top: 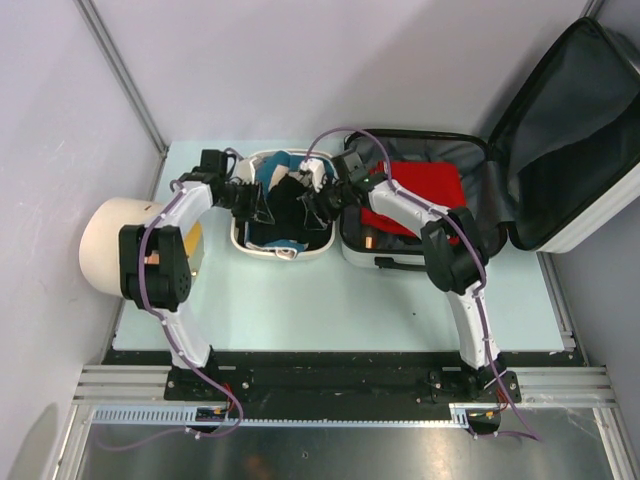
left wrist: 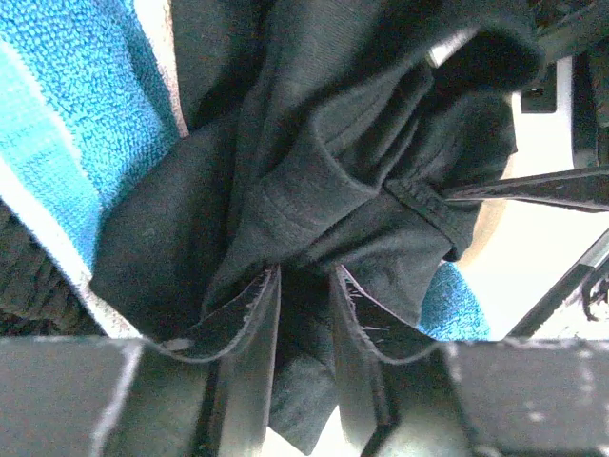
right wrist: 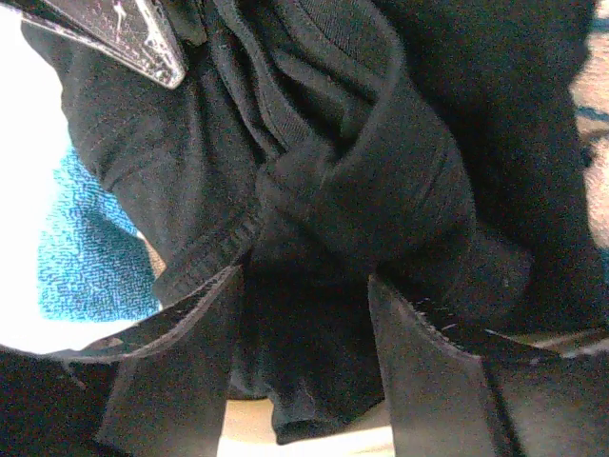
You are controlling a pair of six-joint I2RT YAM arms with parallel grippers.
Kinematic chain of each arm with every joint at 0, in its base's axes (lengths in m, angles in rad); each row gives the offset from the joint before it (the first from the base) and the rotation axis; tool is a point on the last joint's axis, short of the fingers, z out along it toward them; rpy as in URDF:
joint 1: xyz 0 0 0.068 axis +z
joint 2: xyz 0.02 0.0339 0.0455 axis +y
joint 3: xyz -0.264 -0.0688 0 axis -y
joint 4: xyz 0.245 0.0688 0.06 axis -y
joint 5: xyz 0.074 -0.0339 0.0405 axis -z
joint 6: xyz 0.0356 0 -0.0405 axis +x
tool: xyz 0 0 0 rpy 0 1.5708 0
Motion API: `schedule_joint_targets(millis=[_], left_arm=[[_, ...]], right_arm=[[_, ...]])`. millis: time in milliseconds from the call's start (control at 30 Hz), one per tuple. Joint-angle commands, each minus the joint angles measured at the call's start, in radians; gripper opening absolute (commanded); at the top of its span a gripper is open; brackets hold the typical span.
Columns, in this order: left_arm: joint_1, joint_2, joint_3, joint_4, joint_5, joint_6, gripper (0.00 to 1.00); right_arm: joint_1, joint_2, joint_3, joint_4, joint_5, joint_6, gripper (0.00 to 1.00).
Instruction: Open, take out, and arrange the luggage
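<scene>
The small hard-shell suitcase [top: 560,130] with the white-to-black shell is located at the far right of the pale green table [top: 350,300]. It is laid open. Its lid, lined in dark fabric, is tilted up and back toward the right wall, and a flat red item [top: 425,185] is seen in its base half. Just to the left of the base, a cream plastic tub [top: 300,253] is positioned, in which a blue terry towel [left wrist: 57,105] is contained. A cream cylinder with an orange end [top: 110,240] is placed at the left edge of the table, well apart from the suitcase. Both arms are extended over the tub, where a black fabric garment [top: 290,200] is bunched between them. The left gripper [left wrist: 304,324] is brought in from the left. In the left wrist view its two fingers [left wrist: 257,324] are pressed onto a fold of the garment. The right gripper [right wrist: 304,352] is brought in from the suitcase side. In the right wrist view its fingers [right wrist: 190,362] are spread around another gathered fold of the same garment. Whether the garment is touching the towel beneath it cannot be determined.
</scene>
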Motion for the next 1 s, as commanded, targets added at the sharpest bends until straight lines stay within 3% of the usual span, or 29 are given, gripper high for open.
schedule_joint_targets(millis=[0, 33, 100, 133, 167, 267, 433, 633, 967], left_arm=[[0.009, -0.044, 0.021, 0.001, 0.038, 0.028, 0.4], [0.008, -0.07, 0.037, 0.0, 0.052, 0.03, 0.52], [0.004, -0.103, 0.05, 0.0, 0.064, 0.036, 0.64], [0.003, -0.133, 0.064, 0.0, 0.064, 0.039, 0.76], [0.004, -0.15, 0.07, 0.0, 0.064, 0.042, 0.8], [0.003, -0.204, 0.097, 0.001, 0.049, 0.043, 0.99], [0.003, -0.25, 0.132, -0.002, 0.018, 0.043, 1.0], [0.003, -0.247, 0.136, -0.005, 0.023, 0.04, 1.0], [0.004, -0.23, 0.141, -0.006, 0.047, 0.031, 1.0]], right_arm=[[-0.073, -0.092, 0.058, -0.06, -0.049, 0.038, 0.66], [-0.098, -0.162, 0.057, -0.063, -0.059, 0.034, 0.69], [-0.125, -0.224, 0.037, -0.075, -0.048, 0.008, 0.78], [-0.154, -0.259, 0.021, -0.083, -0.034, -0.014, 0.9], [-0.164, -0.31, 0.006, -0.094, 0.036, -0.04, 0.97], [-0.187, -0.384, -0.087, -0.112, 0.259, -0.136, 1.0], [-0.199, -0.434, -0.302, -0.069, 0.482, -0.244, 1.0], [-0.207, -0.41, -0.388, -0.063, 0.474, -0.241, 1.0], [-0.211, -0.326, -0.49, 0.148, 0.601, -0.353, 1.0]])
